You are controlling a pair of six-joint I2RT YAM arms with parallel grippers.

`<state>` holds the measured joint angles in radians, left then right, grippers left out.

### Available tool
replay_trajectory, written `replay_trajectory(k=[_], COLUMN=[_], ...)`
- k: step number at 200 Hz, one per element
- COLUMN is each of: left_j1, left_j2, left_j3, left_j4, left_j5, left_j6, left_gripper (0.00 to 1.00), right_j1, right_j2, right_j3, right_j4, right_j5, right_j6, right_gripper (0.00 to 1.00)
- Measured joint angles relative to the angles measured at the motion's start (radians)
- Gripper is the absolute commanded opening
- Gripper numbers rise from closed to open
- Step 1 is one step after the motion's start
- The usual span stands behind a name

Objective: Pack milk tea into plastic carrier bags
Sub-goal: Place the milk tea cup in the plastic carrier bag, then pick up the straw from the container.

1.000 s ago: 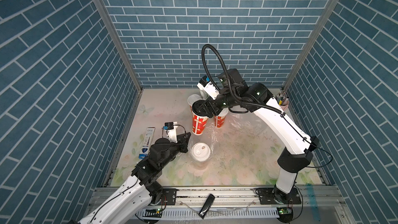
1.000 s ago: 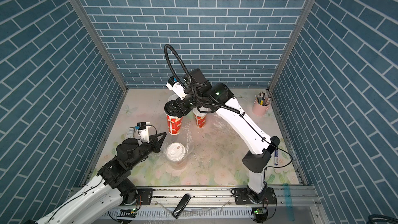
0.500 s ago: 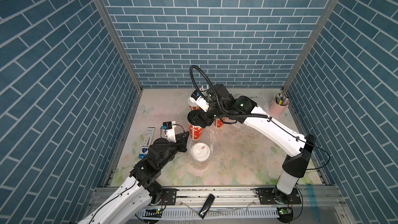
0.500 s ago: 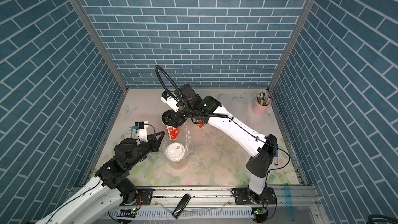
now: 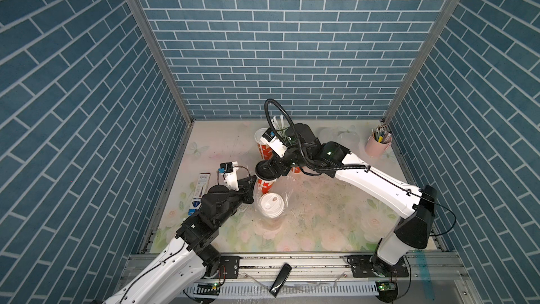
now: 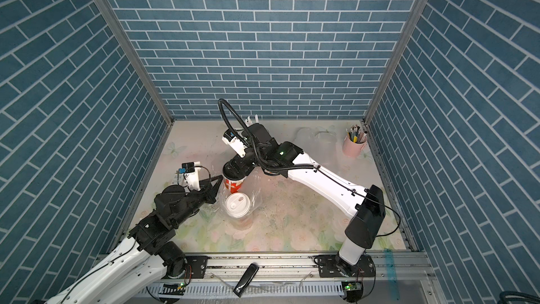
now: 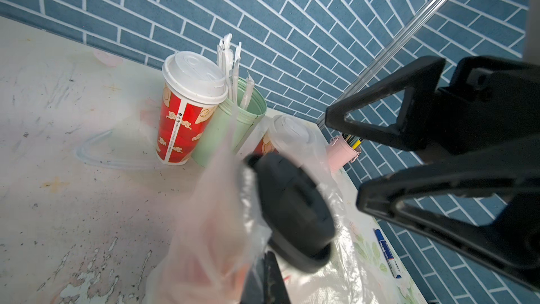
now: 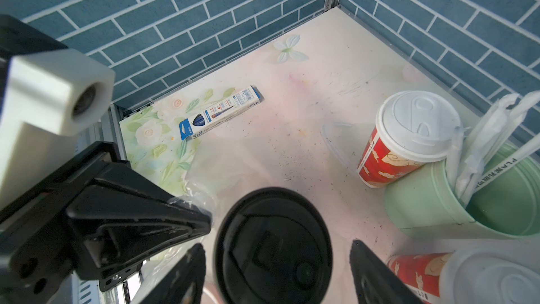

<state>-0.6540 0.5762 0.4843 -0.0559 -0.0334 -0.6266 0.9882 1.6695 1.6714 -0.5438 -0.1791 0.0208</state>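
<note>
Black-lidded milk tea cup (image 5: 264, 185), clasped by the right gripper (image 5: 267, 171), is held at the mouth of the plastic carrier bag (image 7: 216, 214) whose rim the left gripper (image 5: 249, 190) pinches; limp film could fold under the cup and tip it.

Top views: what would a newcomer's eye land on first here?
The right gripper clasps a tall red paper cup with a black lid mid-table, at the mouth of a thin transparent plastic bag where a white-lidded paper cup already stands. The left gripper pinches that bag's edge.
</note>
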Motion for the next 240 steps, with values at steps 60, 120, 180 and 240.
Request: replay_trajectory(k=[60, 120, 180, 240], left_j1=[0.000, 0.000, 0.000, 0.001], left_j2=[0.010, 0.011, 0.046, 0.122], left_j3=[0.003, 0.003, 0.023, 0.073], left_j4=[0.000, -0.018, -0.063, -0.071], left_j5=[-0.007, -0.024, -0.063, -0.074], left_j6=[0.008, 0.010, 0.022, 0.063], left_gripper=[0.00, 0.00, 0.00, 0.00], right_j1=[0.000, -0.018, -0.200, -0.333], right_j2=[0.000, 0.000, 0.082, 0.435], right_j3=[-0.018, -0.014, 0.248, 0.638], right_j4=[0.025, 0.002, -0.085, -0.199], right_j5=[0.000, 0.050, 0.077, 0.078], right_j6=[0.002, -0.004, 0.001, 0.008], right_gripper=[0.85, 0.94, 0.70, 0.61])
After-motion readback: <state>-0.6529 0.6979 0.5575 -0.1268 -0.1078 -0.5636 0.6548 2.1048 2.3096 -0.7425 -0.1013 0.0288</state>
